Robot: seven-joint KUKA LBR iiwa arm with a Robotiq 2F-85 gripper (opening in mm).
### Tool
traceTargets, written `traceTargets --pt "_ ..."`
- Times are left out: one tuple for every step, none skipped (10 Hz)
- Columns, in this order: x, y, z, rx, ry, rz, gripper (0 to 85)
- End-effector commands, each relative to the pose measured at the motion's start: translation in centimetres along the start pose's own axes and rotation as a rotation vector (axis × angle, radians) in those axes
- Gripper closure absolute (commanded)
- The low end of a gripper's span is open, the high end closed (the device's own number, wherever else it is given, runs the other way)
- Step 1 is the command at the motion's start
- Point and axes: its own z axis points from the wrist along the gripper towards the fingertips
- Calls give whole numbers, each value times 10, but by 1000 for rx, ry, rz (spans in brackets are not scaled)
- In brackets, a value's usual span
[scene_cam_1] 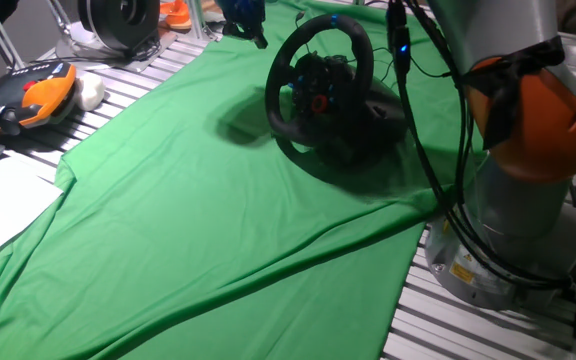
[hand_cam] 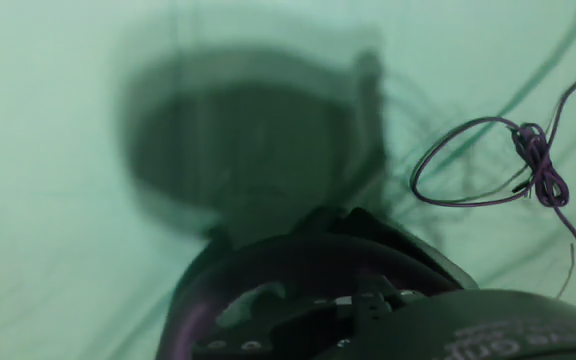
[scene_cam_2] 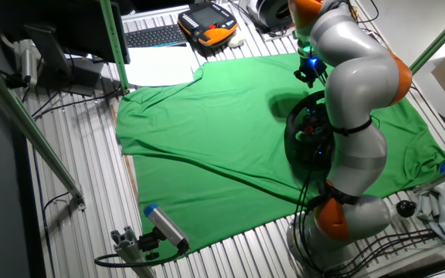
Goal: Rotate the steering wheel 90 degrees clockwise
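Note:
The steering wheel (scene_cam_1: 320, 84) is a black racing wheel with a thick round rim and a hub with small coloured buttons. It stands tilted on its bulky black base on the green cloth (scene_cam_1: 198, 230). It also shows in the other fixed view (scene_cam_2: 309, 128), partly behind my arm, and at the bottom of the hand view (hand_cam: 298, 265). My gripper (scene_cam_1: 246, 22) hangs in the air above and behind the wheel, apart from the rim; it also shows in the other fixed view (scene_cam_2: 309, 71). Its fingers are dark and small, so I cannot tell how the jaws stand.
An orange teach pendant (scene_cam_1: 30, 95) and white paper (scene_cam_1: 3, 205) lie at the cloth's left. A round black-and-silver device (scene_cam_1: 118, 20) stands at the back. My arm's base (scene_cam_1: 513, 200) and black cables (scene_cam_1: 423, 140) are right of the wheel. A thin cable (hand_cam: 528, 160) loops over the cloth.

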Motion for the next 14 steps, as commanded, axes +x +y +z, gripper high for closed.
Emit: traceTargets --pt "0 0 0 5 16 -12 850" --pt "0 -6 1 30 10 -26 680" --pt "3 -13 3 37 9 -25 510" --pt "6 -15 4 45 12 -21 510" --pt "9 -17 5 60 15 -21 340" --pt "13 -23 8 60 14 -35 340" --pt "15 -26 9 65 11 -38 340" --pt "19 -30 10 80 3 -40 340" --pt "24 -35 11 77 2 -43 340" --pt "28 -38 13 76 -1 -43 340" --pt "31 -42 16 85 -8 -43 340" --pt "33 -46 19 82 -12 -48 340" --pt "33 -49 21 82 -13 -51 340" --pt "34 -54 23 86 -18 -57 340"
